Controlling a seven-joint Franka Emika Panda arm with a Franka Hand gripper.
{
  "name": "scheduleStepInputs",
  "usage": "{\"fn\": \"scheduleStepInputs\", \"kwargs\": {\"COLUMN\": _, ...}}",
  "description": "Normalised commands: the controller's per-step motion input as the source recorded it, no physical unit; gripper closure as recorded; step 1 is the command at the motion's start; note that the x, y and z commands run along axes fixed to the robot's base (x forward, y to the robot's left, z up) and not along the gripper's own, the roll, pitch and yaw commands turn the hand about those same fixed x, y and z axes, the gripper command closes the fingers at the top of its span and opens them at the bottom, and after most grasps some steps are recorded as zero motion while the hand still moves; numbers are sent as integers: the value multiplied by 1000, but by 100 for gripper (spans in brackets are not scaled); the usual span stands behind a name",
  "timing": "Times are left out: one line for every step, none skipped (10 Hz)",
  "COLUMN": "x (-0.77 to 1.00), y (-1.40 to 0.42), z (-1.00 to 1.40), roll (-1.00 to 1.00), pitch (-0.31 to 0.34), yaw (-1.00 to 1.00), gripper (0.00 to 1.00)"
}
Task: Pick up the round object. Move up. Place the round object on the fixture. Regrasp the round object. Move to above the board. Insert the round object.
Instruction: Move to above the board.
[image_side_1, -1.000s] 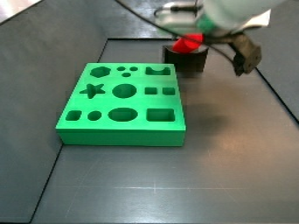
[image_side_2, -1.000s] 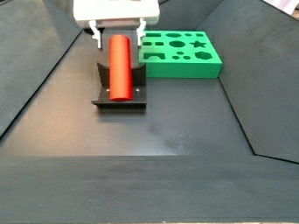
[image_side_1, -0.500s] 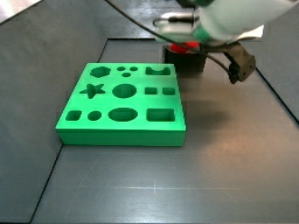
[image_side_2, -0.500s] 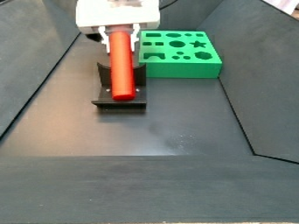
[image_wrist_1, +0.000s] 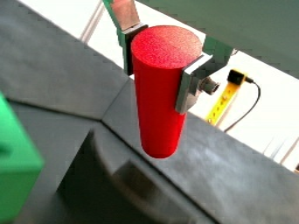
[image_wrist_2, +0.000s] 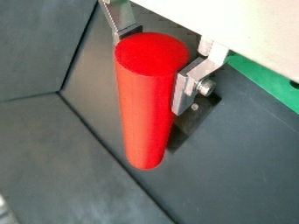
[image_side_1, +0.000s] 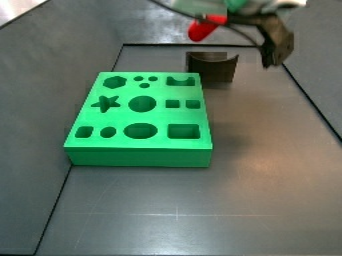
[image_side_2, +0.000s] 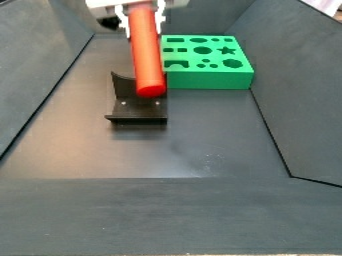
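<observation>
My gripper (image_side_2: 138, 8) is shut on one end of the round object (image_side_2: 144, 55), a smooth red cylinder. In both side views the round object hangs in the air above the fixture (image_side_2: 136, 108), clear of its notch. Only its red end (image_side_1: 207, 22) shows at the top of a side view, with the fixture (image_side_1: 211, 67) below it. Both wrist views show the silver fingers (image_wrist_1: 194, 77) pressed on either side of the round object (image_wrist_1: 160, 87), near its end. The gripper (image_wrist_2: 149, 61) holds the round object (image_wrist_2: 145, 109) the same way there. The green board (image_side_1: 140, 115) lies beside the fixture.
The board (image_side_2: 205, 60) and fixture sit on a dark floor (image_side_2: 201, 150) with sloped dark walls (image_side_2: 40, 90) on both sides. A green edge of the board (image_wrist_1: 12, 166) shows in a wrist view.
The gripper has risen, lifting the round object out of the fixture's notch. The fixture and the board have not moved.
</observation>
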Motion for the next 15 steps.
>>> {"fn": "scheduleStepInputs", "kwargs": {"x": -165, "y": 53, "z": 1000, "roll": -55, "pitch": -3, "yaw": 160, "gripper": 100}}
{"fn": "scheduleStepInputs", "kwargs": {"x": -163, "y": 50, "z": 1000, "roll": -52, "pitch": -45, "yaw": 138, "gripper": 100}}
{"fn": "scheduleStepInputs", "kwargs": {"x": -161, "y": 48, "z": 1000, "roll": -49, "pitch": -66, "yaw": 118, "gripper": 100}}
{"fn": "scheduleStepInputs", "kwargs": {"x": -153, "y": 44, "z": 1000, "roll": -52, "pitch": -95, "yaw": 58, "gripper": 100}}
{"fn": "scheduleStepInputs", "kwargs": {"x": -146, "y": 41, "z": 1000, "roll": -54, "pitch": -104, "yaw": 24, "gripper": 100}}
{"fn": "scheduleStepInputs", "kwargs": {"x": -145, "y": 39, "z": 1000, "roll": -54, "pitch": -95, "yaw": -6, "gripper": 100}}
{"fn": "scheduleStepInputs", "kwargs": {"x": -139, "y": 35, "z": 1000, "roll": -54, "pitch": -71, "yaw": -42, "gripper": 100}}
{"fn": "scheduleStepInputs", "kwargs": {"x": -133, "y": 32, "z": 1000, "roll": -52, "pitch": -45, "yaw": -58, "gripper": 100}}
{"fn": "scheduleStepInputs", "kwargs": {"x": -126, "y": 23, "z": 991, "roll": -54, "pitch": -6, "yaw": -69, "gripper": 100}}
{"fn": "scheduleStepInputs", "kwargs": {"x": -106, "y": 18, "z": 876, "roll": -55, "pitch": 13, "yaw": -68, "gripper": 100}}
{"fn": "scheduleStepInputs", "kwargs": {"x": -70, "y": 6, "z": 640, "roll": -62, "pitch": 46, "yaw": -58, "gripper": 100}}
{"fn": "scheduleStepInputs", "kwargs": {"x": -53, "y": 1, "z": 452, "roll": -67, "pitch": 66, "yaw": -46, "gripper": 100}}
{"fn": "scheduleStepInputs", "kwargs": {"x": -37, "y": -5, "z": 211, "roll": -69, "pitch": 96, "yaw": -22, "gripper": 100}}
{"fn": "scheduleStepInputs", "kwargs": {"x": -391, "y": -1000, "z": 25, "roll": -1000, "pitch": -81, "yaw": -85, "gripper": 100}}
{"fn": "scheduleStepInputs", "kwargs": {"x": -389, "y": -1000, "z": 23, "roll": -1000, "pitch": -92, "yaw": -80, "gripper": 100}}
